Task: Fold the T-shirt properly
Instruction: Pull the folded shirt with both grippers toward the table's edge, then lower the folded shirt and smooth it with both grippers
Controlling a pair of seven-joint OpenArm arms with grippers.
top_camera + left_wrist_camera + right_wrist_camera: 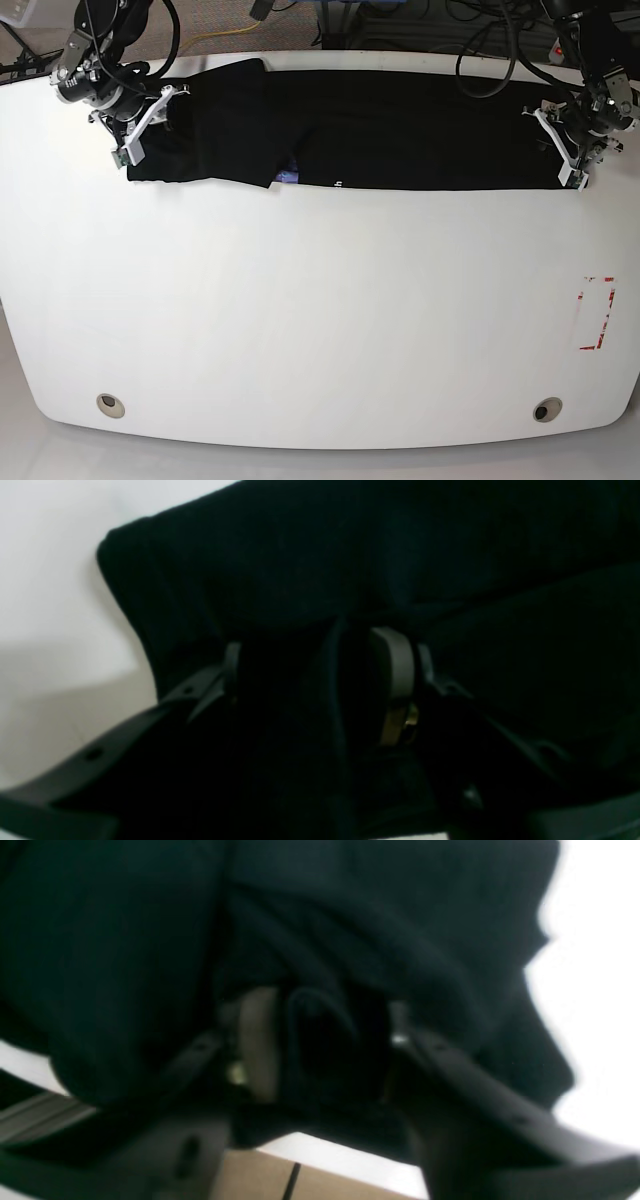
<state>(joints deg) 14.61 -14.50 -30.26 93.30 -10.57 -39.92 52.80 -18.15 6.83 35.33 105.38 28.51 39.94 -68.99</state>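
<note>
I see the T-shirt (400, 130) folded into a long band; both hands, left hand (572, 150) and right hand (140, 125), are at its ends, fingers still apart; crosswise folds remain.

Two arms, black jointed bodies with silvery ribbed collars near the wrists, black cables looping off both. Left gripper (572, 148) and right gripper (141, 122) have white angular finger frames from the base view. Wrist views show dark grey plastic fingers (395, 665) with small screw holes, tan-grey pads (257, 1040), a brass-coloured fitting at the pad base. Wrist views blurry.
</note>
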